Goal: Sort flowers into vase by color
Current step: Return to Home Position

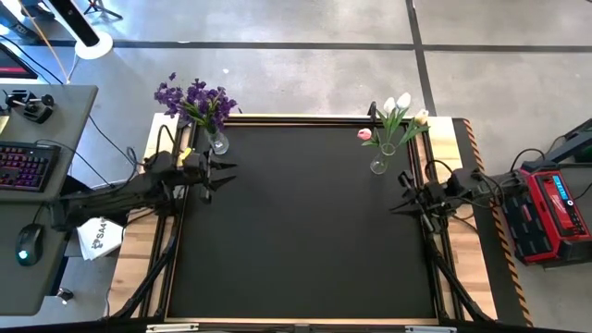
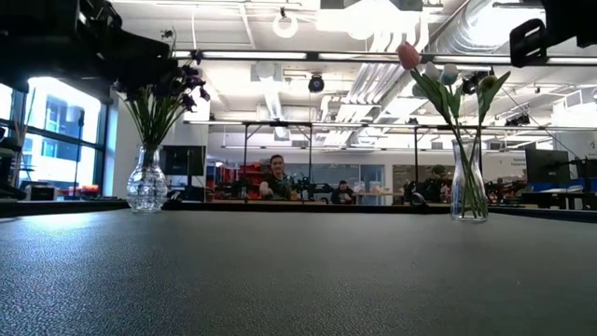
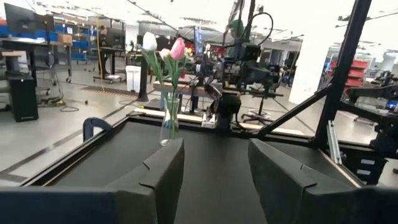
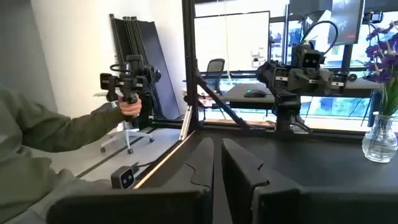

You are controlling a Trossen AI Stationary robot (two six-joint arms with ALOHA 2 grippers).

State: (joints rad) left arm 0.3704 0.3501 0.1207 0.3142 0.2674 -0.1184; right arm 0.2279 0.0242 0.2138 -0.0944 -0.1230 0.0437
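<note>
Purple flowers (image 1: 196,100) stand in one vase (image 1: 217,143) at the table's (image 1: 305,240) far left corner, and tulips (image 1: 398,109) stand in another vase (image 1: 378,165) at the far right corner. Sorting looks done, so both arms sit at the side edges. The left gripper (image 3: 214,144) is wide open, the right gripper (image 4: 217,143) is nearly closed, and both are empty.

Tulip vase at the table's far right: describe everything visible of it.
The tulip vase is clear glass, tall and slim, standing upright near the far right corner of the black mat. It holds green-stemmed tulips that fan out above its rim: one pink, the others white or pale. Only the mat touches the vase. The right gripper is close by but apart from it.
</note>
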